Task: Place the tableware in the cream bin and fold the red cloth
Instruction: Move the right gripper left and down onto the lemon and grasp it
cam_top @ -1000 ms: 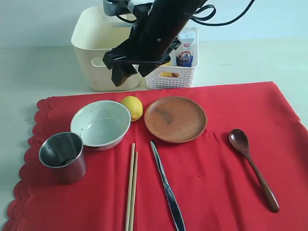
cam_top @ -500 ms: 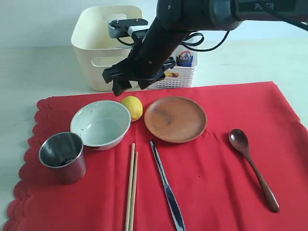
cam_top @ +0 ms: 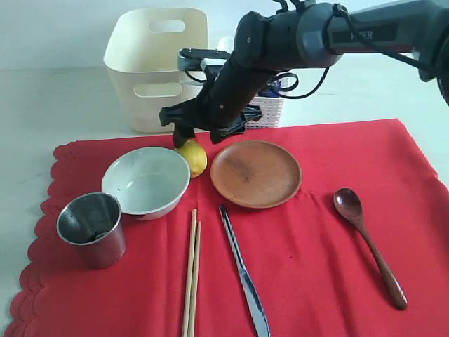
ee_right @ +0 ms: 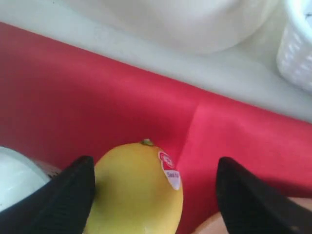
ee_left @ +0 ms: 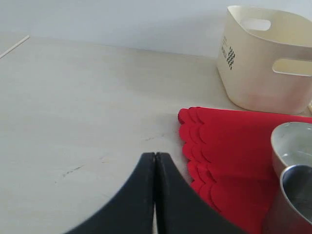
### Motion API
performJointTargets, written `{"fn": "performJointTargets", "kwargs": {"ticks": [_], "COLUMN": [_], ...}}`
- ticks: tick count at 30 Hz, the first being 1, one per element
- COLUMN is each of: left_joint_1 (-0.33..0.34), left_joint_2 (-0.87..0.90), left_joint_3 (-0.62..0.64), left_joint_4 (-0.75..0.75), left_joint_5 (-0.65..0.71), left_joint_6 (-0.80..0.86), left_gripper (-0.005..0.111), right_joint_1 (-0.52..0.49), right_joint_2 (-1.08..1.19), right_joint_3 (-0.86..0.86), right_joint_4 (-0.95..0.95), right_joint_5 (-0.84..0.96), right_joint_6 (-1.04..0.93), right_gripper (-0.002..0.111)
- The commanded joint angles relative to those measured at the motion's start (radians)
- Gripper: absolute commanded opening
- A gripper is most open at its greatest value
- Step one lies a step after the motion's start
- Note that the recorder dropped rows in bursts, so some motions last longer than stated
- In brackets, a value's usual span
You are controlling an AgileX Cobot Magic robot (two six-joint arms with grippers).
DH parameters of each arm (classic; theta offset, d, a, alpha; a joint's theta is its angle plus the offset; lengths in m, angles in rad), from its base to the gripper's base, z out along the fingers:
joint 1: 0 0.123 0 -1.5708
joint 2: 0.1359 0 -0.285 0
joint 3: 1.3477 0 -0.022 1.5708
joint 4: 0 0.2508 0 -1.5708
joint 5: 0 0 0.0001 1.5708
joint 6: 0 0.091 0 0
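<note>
The red cloth (cam_top: 316, 239) lies flat on the tabletop (ee_left: 73, 97), and its wavy edge is on the left side. There is a wide bare patch of cloth between the silver knife (cam_top: 243, 275) and the dark wooden spoon (cam_top: 370, 247). The wooden chopsticks (cam_top: 191, 270) lie beside the knife. The steel cup (cam_top: 91, 228) stands near the wavy edge, just beside the white bowl (cam_top: 146, 181). The lemon (cam_top: 193, 156) sits between the bowl and the brown plate (cam_top: 256, 173).

The right gripper (cam_top: 198, 135) hangs over the lemon with its jaws wide apart, one on each side. The left gripper (ee_left: 155, 160) has its jaws pressed together over bare tabletop near the wavy edge.

The cream bin (cam_top: 151, 77) stands behind the cloth. All the tableware is on the cloth. The white basket (cam_top: 270, 114) beside the bin holds a carton (cam_top: 272, 88), mostly hidden by the arm.
</note>
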Motion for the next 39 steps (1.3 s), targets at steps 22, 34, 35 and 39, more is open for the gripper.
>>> {"fn": "performJointTargets", "kwargs": {"ticks": [22,34,35,39], "left_joint_1": [0.001,0.001,0.001,0.001], "left_joint_2": [-0.005,-0.005,-0.005,-0.005], "left_joint_3": [0.002,0.002,0.002,0.002], "left_joint_4": [0.003,0.003,0.003,0.003], "left_joint_5": [-0.010,-0.010,-0.010,-0.010], "left_joint_6": [0.002,0.002,0.002,0.002], "left_gripper": [0.000,0.000,0.000,0.000], "right_joint_1": [-0.002,-0.002,-0.002,-0.002], "right_joint_2": [0.028,-0.001,-0.011,-0.057], "right_joint_3": [0.003,0.003,0.003,0.003], "right_joint_4": [0.116,0.116,0.116,0.101], "right_joint_5": [0.054,0.055,0.055,0.053], "right_joint_6": [-0.107,-0.172,-0.185,-0.192], "right_gripper": [0.037,0.000,0.000,0.000]}}
